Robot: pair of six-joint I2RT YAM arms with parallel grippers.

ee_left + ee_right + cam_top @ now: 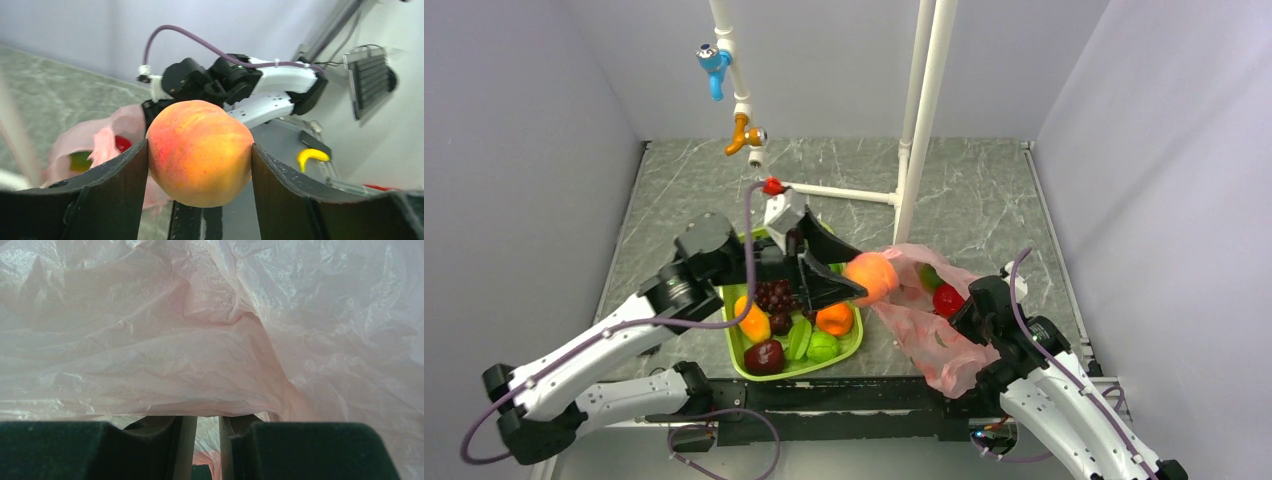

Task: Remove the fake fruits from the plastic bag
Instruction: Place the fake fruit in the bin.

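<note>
Two arms, left arm and right arm: white shells, black round joint housings. One purple cable loops along each. Left tool and right tool: black, broad flat fingers.

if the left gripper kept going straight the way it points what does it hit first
Beyond the peach it holds, probably the right arm by the bag; depth is unclear.

Top external: high behind the arm bases, looking down over the table.
Left wrist: close along its own fingers, facing the right arm.
Right wrist: almost against the plastic bag.
Shared: plastic bag in all; peach in top and left wrist.
</note>
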